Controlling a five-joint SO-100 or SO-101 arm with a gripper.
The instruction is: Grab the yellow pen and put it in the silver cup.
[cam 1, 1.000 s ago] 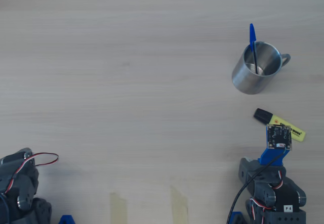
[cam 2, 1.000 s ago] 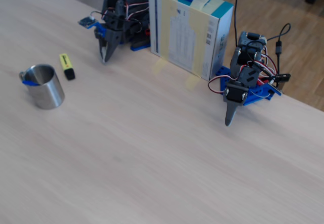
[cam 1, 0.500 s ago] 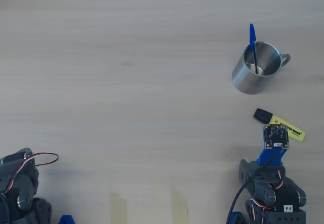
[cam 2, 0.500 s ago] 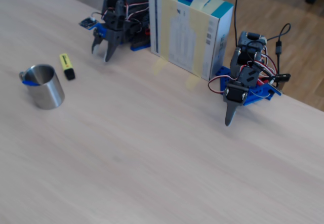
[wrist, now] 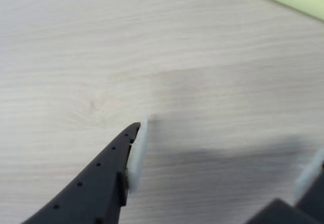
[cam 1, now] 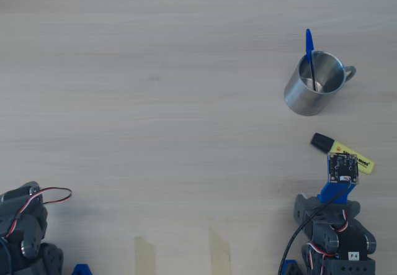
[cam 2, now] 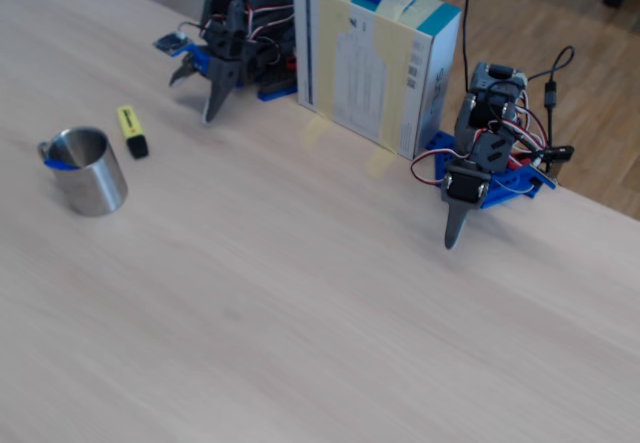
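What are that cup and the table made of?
The cup looks like polished stainless steel: shiny grey wall with mirror-like reflections. The table looks like pale wood or wood-look laminate, matte, with fine straight grain lines; which one the pictures leave open.

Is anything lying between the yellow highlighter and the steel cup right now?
No. In the overhead view only bare table separates the highlighter from the cup; the fixed view agrees. The blue pen stands inside the cup.
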